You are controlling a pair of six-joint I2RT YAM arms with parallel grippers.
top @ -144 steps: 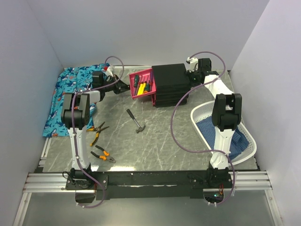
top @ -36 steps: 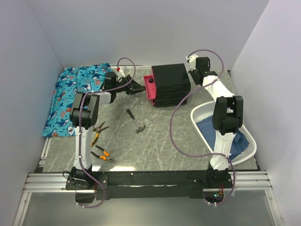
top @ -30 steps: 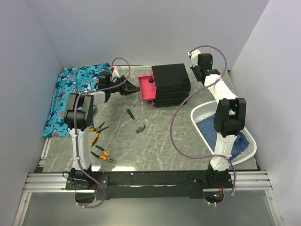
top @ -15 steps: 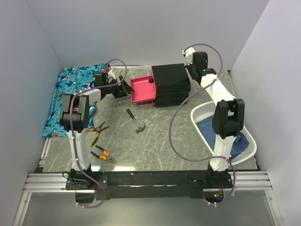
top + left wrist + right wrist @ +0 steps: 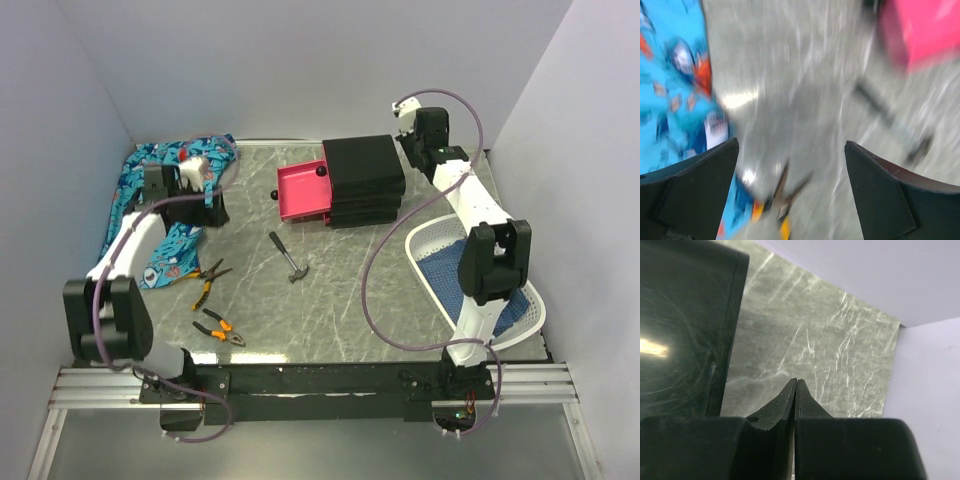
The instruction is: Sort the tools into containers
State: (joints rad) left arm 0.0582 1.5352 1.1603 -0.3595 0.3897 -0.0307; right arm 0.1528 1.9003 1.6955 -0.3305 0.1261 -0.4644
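Standing pulled out at 12 o'clock on the grey marbled table [image 5: 340,300], a magenta-pink shallow drawer [image 5: 303,190] juts from the 9 o'clock side of a boxy black cabinet [image 5: 362,170]. A black-handled steel hammer [image 5: 288,257] lies near the table's middle. Orange-handled pliers [image 5: 208,281] lie at 8 o'clock, with a second pair [image 5: 220,327] beside them toward 6 o'clock. The left gripper [image 5: 213,200] hangs at 10 o'clock by a shark-patterned blue cloth [image 5: 135,195], well apart from the drawer. The right gripper [image 5: 408,146] sits at the cabinet's 3 o'clock side.

The left wrist view is blurred. Its fingers [image 5: 690,190] are spread wide with nothing between them, and pliers show below at 6 o'clock.

In the right wrist view the fingers [image 5: 782,402] are pressed together, gripping nothing, with the cabinet top at 9 o'clock.
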